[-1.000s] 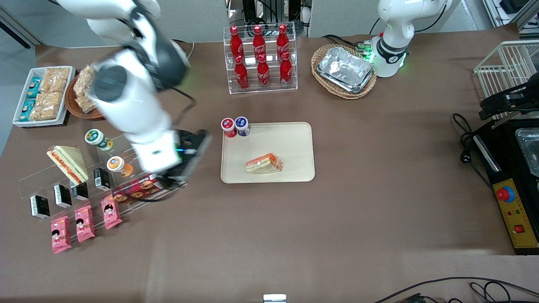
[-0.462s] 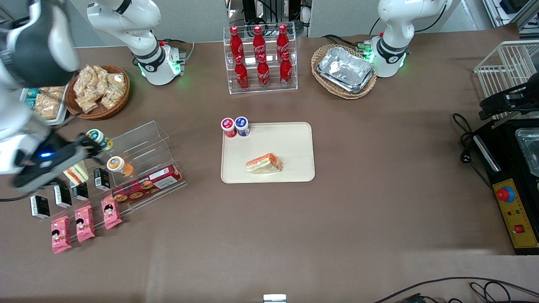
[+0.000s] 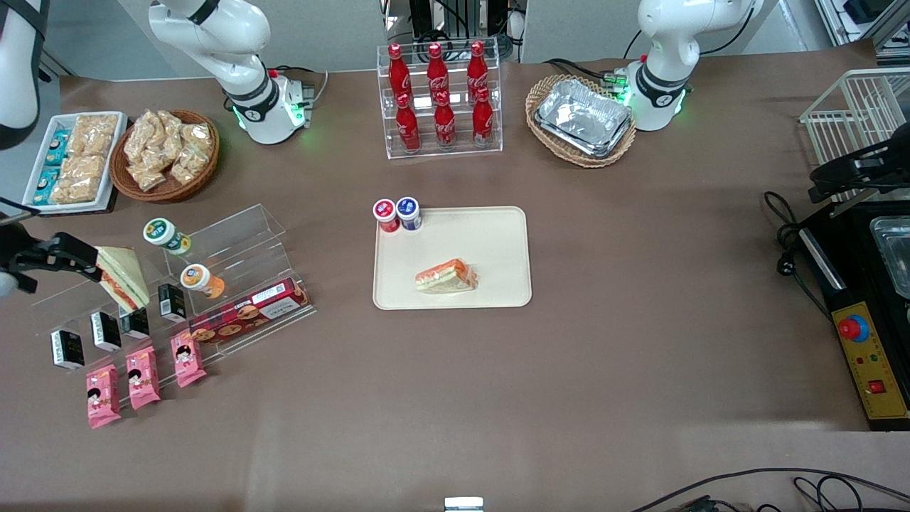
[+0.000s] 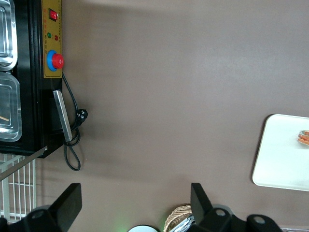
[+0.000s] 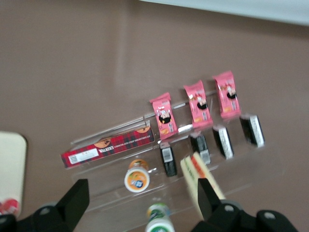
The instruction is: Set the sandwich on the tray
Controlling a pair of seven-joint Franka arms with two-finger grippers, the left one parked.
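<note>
The sandwich (image 3: 446, 276), a clear-wrapped wedge with orange-red and green filling, lies on the cream-beige tray (image 3: 490, 235) in the middle of the table, nearer the front camera than the tray's centre. An edge of the sandwich (image 4: 304, 137) and a corner of the tray (image 4: 282, 159) also show in the left wrist view. My gripper (image 3: 75, 257) hangs far off toward the working arm's end of the table, beside a second wedge sandwich (image 3: 122, 276) on a clear acrylic shelf. In the right wrist view the gripper (image 5: 143, 187) is open, with nothing between its fingers.
Red and blue lidded jars (image 3: 397, 213) stand at the tray's corner. The acrylic shelf (image 3: 234, 249) holds two small jars, a red biscuit box (image 3: 249, 313), black cartons and pink packs (image 3: 142, 377). A cola bottle rack (image 3: 439, 99), snack baskets and foil trays (image 3: 583, 117) stand farther from the camera.
The working arm has swung away from the tray toward its own end of the table, passing over the acrylic shelf. The sandwich has stayed still on the tray.
</note>
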